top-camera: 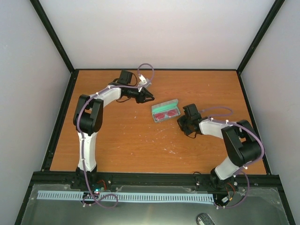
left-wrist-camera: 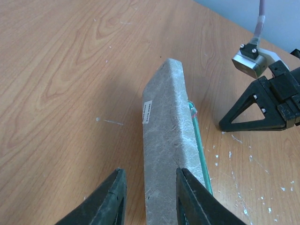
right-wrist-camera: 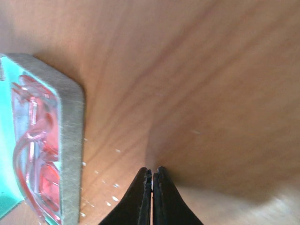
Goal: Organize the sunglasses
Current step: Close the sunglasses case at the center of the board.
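The sunglasses (top-camera: 165,114) are lying inside the case (top-camera: 154,110), which is sitting on the bench (top-camera: 140,145) slightly right of its middle. The left hand (top-camera: 149,97) is hanging just behind the case's left end. The right hand (top-camera: 181,123) is sitting near the case's right end, slightly in front of it and apart from it.

Open case (top-camera: 165,105) on wooden table (top-camera: 122,145)
Grey outside and green inside, it lay right of centre, with white specks dotting the wood nearby.
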Robot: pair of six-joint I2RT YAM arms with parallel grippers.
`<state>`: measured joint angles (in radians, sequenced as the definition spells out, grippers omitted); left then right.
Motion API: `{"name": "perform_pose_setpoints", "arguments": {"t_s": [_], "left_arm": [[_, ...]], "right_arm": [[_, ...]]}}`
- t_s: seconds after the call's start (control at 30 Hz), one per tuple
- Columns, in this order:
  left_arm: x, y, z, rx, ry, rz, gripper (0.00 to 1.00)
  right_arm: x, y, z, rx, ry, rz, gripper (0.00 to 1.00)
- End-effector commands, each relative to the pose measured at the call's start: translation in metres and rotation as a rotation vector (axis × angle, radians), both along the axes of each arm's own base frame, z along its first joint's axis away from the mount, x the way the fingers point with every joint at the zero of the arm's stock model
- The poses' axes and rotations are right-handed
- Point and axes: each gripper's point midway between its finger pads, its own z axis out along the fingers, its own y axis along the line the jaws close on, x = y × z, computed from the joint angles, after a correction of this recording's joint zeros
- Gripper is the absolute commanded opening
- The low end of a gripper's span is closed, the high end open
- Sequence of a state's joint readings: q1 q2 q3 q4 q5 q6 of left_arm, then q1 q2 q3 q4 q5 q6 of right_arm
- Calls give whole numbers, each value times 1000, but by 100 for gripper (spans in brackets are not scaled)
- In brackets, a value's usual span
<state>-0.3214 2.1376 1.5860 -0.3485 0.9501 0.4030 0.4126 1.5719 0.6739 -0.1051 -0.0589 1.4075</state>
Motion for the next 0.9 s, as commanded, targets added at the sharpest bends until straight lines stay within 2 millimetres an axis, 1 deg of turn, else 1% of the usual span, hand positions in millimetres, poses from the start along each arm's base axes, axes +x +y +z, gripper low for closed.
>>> {"name": "perform_pose_setpoints", "arguments": {"t_s": [0.0,0.1,0.27,0.4,0.63,0.87], "left_arm": [[1,-12,-11,24,4,-18,30],[-2,-17,-22,40,17,-27,30],[-11,-27,-31,54,29,-55,30],[-21,-38,-34,51,46,-80,30],[-33,-57,-30,33,65,-103,30],[-38,-61,-39,34,92,-112,30]], "right_arm": [[24,14,2,15,-44,64,3],[31,22,-4,31,-42,91,3],[42,31,-8,44,-46,118,3],[47,35,-8,46,-62,133,3],[55,41,-14,63,-91,156,3],[54,46,-19,96,-114,185,3]]}}
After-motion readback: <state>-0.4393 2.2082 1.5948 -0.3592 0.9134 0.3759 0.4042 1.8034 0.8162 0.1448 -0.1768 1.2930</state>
